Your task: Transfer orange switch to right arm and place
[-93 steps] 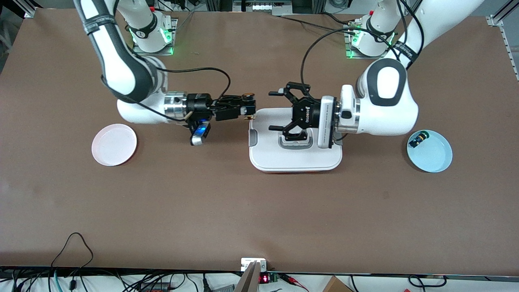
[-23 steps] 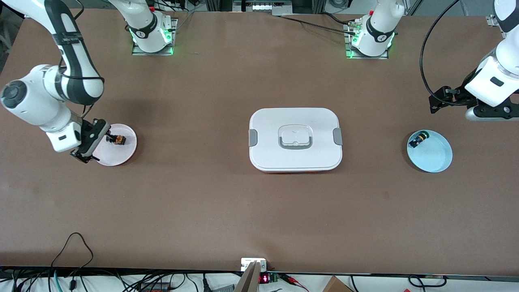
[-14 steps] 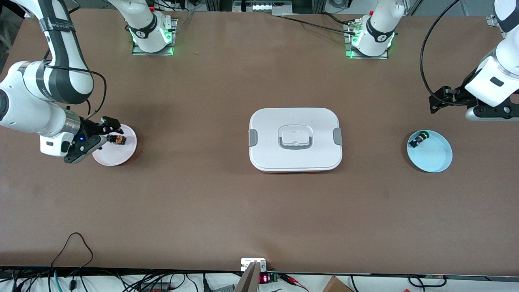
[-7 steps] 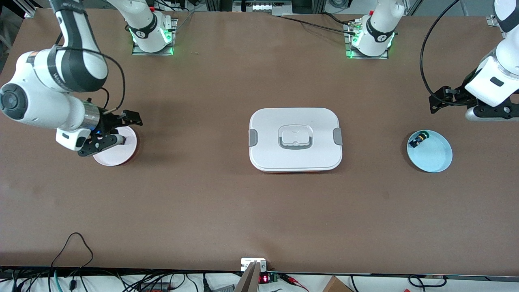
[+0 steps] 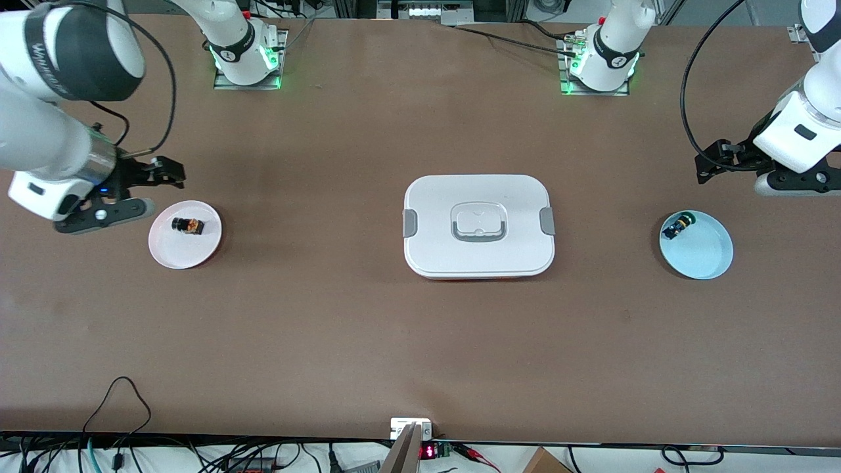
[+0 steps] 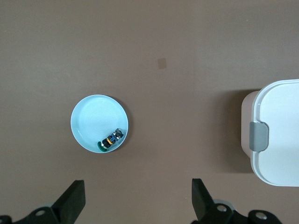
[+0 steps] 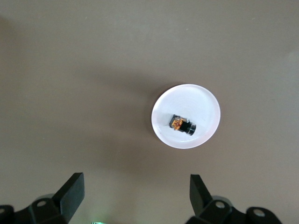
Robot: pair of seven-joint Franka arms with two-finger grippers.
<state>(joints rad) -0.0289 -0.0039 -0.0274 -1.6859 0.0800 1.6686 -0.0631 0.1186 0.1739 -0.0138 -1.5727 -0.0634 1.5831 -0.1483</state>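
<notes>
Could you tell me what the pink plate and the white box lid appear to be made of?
The pink plate looks like smooth, matte plastic: uniform colour, thin rim. The white box lid looks like moulded plastic too: rounded corners, grey clips, faint sheen. Neither is certain.

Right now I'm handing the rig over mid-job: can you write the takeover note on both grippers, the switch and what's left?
Right gripper: fingers open, empty, in the air over bare table beside the pink plate, toward the right arm's end.
Left gripper: fingers open, empty; that arm waits over the table's left-arm end near the blue plate.
Orange switch: lying on its side on the pink plate, free of both grippers.
Done: handover and placing look complete.
Left: apparently nothing but parking the right arm. The green-capped switch sits untouched in the blue plate.
</notes>
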